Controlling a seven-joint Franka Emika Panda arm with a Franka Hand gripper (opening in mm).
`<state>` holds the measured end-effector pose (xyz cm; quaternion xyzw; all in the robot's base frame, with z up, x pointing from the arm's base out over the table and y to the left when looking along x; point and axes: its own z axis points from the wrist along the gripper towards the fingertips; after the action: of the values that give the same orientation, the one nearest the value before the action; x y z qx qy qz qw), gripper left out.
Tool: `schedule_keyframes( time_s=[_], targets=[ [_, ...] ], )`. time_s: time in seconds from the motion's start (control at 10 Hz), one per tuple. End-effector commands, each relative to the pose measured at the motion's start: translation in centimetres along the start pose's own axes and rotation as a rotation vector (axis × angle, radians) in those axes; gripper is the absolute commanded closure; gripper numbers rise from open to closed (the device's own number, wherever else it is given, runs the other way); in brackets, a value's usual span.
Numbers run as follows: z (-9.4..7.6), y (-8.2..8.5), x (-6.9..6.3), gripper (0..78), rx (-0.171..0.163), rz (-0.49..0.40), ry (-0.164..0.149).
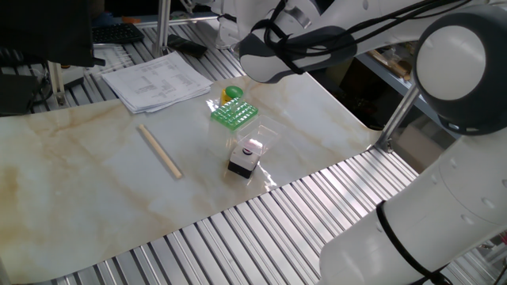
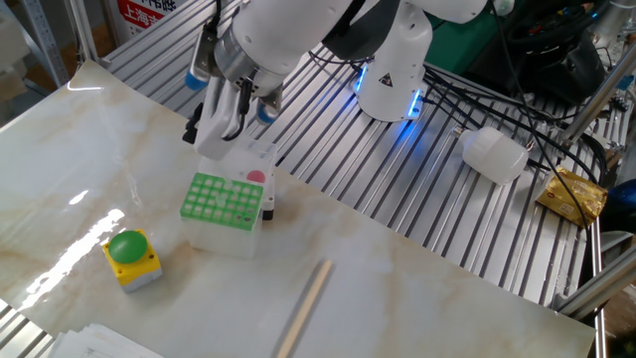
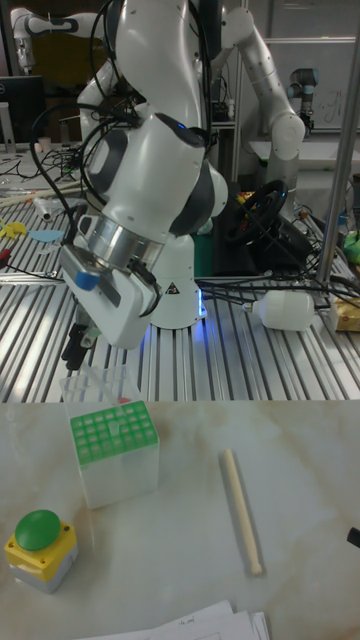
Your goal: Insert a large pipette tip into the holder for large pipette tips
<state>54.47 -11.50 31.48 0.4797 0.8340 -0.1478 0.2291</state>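
The marble-patterned desk [image 2: 417, 298] carries the green holder for large pipette tips [image 2: 225, 202], a yellow box with a green button [image 2: 130, 260], a wooden stick [image 2: 303, 308], a stack of printed papers [image 1: 157, 81] and a small black-and-white box [image 1: 245, 159].

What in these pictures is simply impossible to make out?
- Gripper: in one fixed view the arm's body hides it; elsewhere it is too small to tell whether it holds a tip.
- Stack of printed papers: print too small.
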Motion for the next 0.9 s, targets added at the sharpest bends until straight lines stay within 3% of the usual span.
schedule_keyframes(
  time_s=[0.1,0.6,0.7,0.9],
  targets=[
    [-0.1,0.1,-0.2,76.4,-0.002,-0.017,0.011],
    [-0.5,-0.3,-0.7,76.4,-0.007,-0.018,0.022],
    [-0.8,-0.6,-1.2,76.4,-0.008,-0.008,0.024],
    [-0.6,-0.7,-1.4,76.4,-0.005,0.006,0.002]
  ],
)
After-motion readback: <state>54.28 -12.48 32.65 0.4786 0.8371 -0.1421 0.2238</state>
